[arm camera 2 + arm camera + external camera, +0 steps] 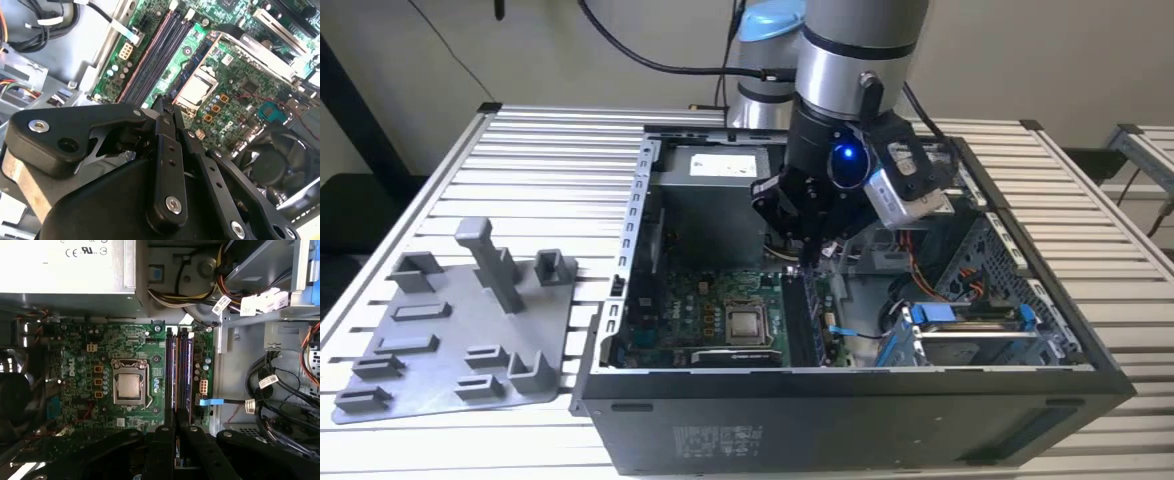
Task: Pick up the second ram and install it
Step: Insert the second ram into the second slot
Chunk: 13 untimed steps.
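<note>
My gripper (809, 258) hangs inside the open computer case (627, 300), just above the memory slots beside the processor socket (129, 387). Its black fingers (165, 440) are shut together, and I see a ram board between them in the second wrist view. The gripper tip (163, 104) points down at the slot row. A long dark ram board (803, 315) stands on edge in the slots, seen as a dark strip (186, 370) next to another long dark slot line. The slots run as parallel dark lines (150, 60).
A grey plastic tray with upright posts (454, 330) lies at the exterior view's left on the slatted table. The grey power-supply box (720, 165) fills the case's far end. Cables (280, 385) and a drive bay (974, 325) crowd the side at the exterior view's right. A fan (280, 165) sits beyond the socket.
</note>
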Available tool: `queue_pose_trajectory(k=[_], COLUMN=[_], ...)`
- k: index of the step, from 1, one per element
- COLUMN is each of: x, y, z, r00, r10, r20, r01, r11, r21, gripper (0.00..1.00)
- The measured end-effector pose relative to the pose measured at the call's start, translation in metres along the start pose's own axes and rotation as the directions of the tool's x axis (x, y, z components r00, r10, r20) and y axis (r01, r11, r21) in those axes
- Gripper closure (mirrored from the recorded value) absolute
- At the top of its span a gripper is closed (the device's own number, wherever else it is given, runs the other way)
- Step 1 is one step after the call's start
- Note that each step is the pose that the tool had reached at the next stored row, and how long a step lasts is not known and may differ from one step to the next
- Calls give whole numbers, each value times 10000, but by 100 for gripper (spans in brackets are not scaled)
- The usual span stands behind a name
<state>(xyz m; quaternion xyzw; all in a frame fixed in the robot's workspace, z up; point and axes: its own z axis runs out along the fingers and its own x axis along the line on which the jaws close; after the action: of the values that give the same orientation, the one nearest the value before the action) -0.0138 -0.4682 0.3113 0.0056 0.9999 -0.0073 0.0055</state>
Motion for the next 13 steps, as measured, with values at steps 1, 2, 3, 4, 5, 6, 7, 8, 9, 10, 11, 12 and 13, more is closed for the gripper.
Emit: queue_pose_trajectory(k=[1,2,3,4,5,6,7,8,9,10,11,12,13], x=[0,0,-3,-4,-4,-3,-3,-3,-3,-3,-3,-2,-2], y=[0,0,1,1,1,1,2,2,2,2,3,3,3], z=[17,36,54,71,90,108,126,144,163,181,199,224,242], r00=[10000,10000,10000,10000,10000,9999,9999,9997,9996,9992,9986,9979,9977], r10=[1,2,8,26,60,113,167,225,293,402,521,651,677], r20=[-1,-1,-1,-2,-2,-3,-3,-4,-6,-7,-8,-10,-11], r01=[-1,-2,-8,-26,-60,-113,-167,-225,-293,-402,-521,-651,-677], r11=[10000,10000,10000,10000,10000,9999,9999,9997,9996,9992,9986,9979,9977], r21=[0,0,0,1,-1,0,0,0,1,4,5,6,6], gripper=[86,86,86,86,86,86,86,86,86,86,86,86,86])
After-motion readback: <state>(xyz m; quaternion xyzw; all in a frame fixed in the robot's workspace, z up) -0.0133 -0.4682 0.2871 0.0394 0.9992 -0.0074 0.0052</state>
